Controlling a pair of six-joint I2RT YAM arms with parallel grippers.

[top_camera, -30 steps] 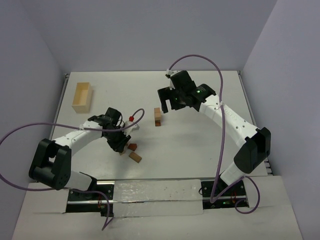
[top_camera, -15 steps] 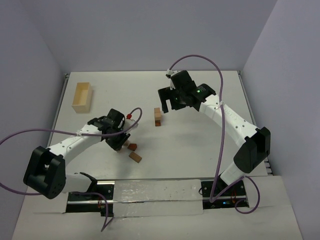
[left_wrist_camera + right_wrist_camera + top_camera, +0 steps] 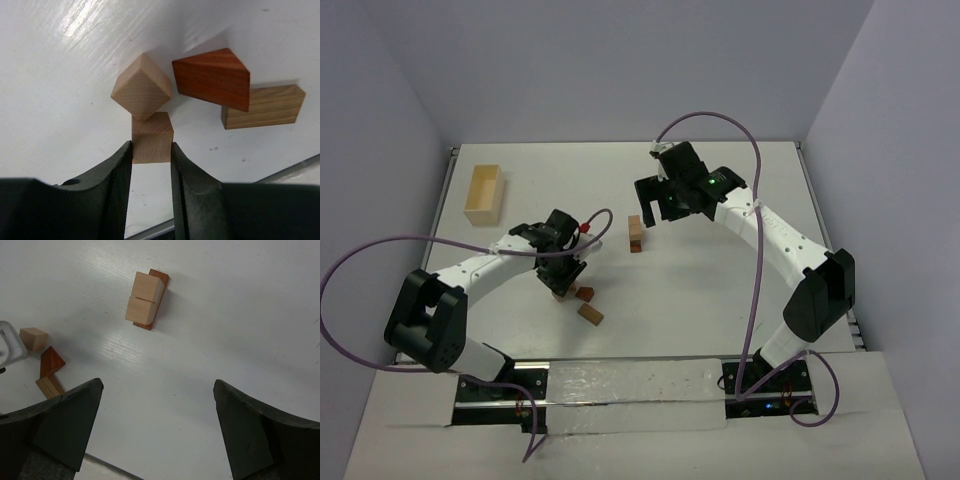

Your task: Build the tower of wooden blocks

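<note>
step in hand: pickup. left gripper [image 3: 151,147] clamped on 1 pale cube [image 3: 152,132], just beside 3 loose wood blocks [image 3: 212,77]. right gripper [image 3: 157,384] jaws wide apart, empty, above the tower [image 3: 145,300], mid-table. next: lift clear, carry across, seat squarely on top.

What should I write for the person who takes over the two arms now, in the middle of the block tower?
Left gripper: shut on a tan cube.
Right gripper: open, empty, above the tower.
Done: the tower is a short stack, tan blocks on a reddish one.
To do: place the held cube, then the loose tan cube, the reddish block and the brown brick.
</note>
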